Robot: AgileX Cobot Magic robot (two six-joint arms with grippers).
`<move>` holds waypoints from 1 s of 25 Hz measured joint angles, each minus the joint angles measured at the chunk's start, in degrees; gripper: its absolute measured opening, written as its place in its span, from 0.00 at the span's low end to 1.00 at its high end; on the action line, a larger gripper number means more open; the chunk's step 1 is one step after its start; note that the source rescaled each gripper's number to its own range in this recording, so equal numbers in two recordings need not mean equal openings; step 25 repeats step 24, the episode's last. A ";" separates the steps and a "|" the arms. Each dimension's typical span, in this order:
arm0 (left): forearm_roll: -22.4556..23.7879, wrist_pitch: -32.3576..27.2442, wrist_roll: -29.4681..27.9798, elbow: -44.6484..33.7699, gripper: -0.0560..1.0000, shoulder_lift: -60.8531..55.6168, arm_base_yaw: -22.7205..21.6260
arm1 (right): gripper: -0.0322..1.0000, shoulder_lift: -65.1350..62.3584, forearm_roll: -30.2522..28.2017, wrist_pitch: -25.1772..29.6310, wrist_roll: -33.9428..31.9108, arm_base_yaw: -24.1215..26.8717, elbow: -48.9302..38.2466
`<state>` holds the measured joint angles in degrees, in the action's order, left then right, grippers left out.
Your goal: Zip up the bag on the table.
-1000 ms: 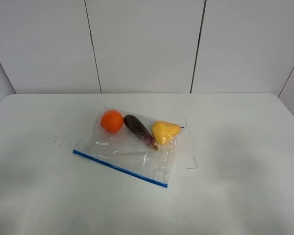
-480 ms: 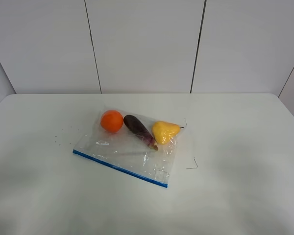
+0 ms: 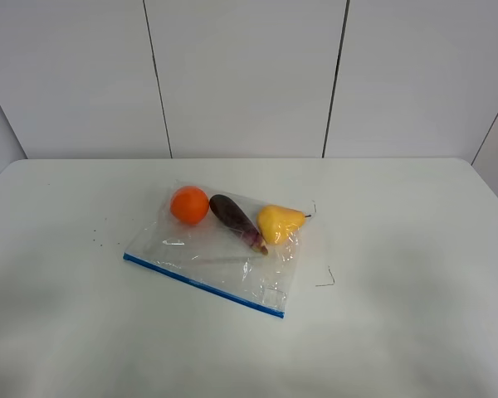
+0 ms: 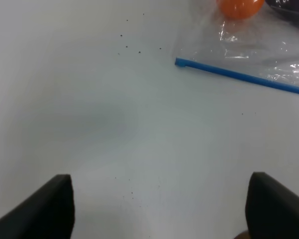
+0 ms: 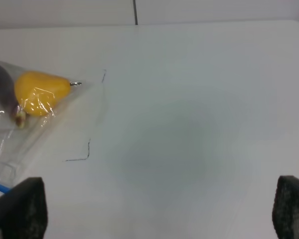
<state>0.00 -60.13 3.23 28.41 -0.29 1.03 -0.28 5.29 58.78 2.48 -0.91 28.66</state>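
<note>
- The left gripper (image 4: pixel 159 206) shows in its wrist view as two dark fingertips (image 4: pixel 47 209) set wide apart, with only bare white tabletop between them; it holds nothing.
- Beyond those tips lies the near end of the blue zipper strip (image 4: pixel 239 74), well clear of the gripper, with a scatter of small dark specks (image 4: pixel 134 47) on the surface beside it.
- The right gripper (image 5: pixel 154 211) likewise stands with its jaws spread wide, its dark fingertips (image 5: pixel 20 209) at the two lower corners of its wrist view, nothing between them but table.
- Ahead of the right gripper are thin dark pen-like marks (image 5: pixel 82 154) on the surface, and past them the yellow pear (image 5: pixel 40 92) inside the plastic.
- Neither arm appears in the high view.
- The bag (image 3: pixel 220 253) lies flat on the table (image 3: pixel 415 249), a little left of the middle, turned at a slant.
- Its blue zipper edge faces the near side, running from the bag's left corner down to its right corner.
- Inside, along the far side of the bag, sit an orange (image 3: pixel 189 205), a dark purple eggplant (image 3: pixel 236 221) and the pear in a row from left to right.
- The eggplant lies tilted between the other two; its tip is just beside the pear.
- The plastic is crinkled and glints in places.
- Behind the table stands a white panelled wall (image 3: pixel 249 75).
</note>
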 joint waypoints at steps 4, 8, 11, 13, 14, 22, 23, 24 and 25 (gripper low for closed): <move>0.00 0.00 0.00 0.00 0.92 0.00 0.00 | 1.00 0.00 0.00 0.00 0.00 0.00 -0.11; 0.00 0.00 0.00 0.00 0.92 0.00 0.00 | 1.00 0.00 0.00 0.00 0.00 0.00 -0.11; 0.00 0.00 0.00 0.00 0.92 0.00 0.00 | 1.00 0.00 0.00 0.00 0.00 0.00 -0.11; 0.00 0.00 0.00 0.00 0.92 0.00 0.00 | 1.00 0.00 0.00 0.00 0.00 0.00 -0.11; 0.00 0.00 0.00 0.00 0.92 0.00 0.00 | 1.00 0.00 0.00 0.00 0.00 0.00 -0.11; 0.00 0.00 0.00 0.00 0.92 0.00 0.00 | 1.00 0.00 0.00 0.00 0.00 0.00 -0.11; 0.00 0.00 0.00 0.00 0.92 0.00 0.00 | 1.00 0.00 0.00 0.00 0.00 0.00 -0.11; 0.00 0.00 0.00 0.00 0.92 0.00 0.00 | 1.00 0.00 0.00 0.00 0.00 0.00 -0.11; 0.00 0.00 0.00 0.00 0.92 0.00 0.00 | 1.00 0.00 0.00 0.00 0.00 0.00 -0.11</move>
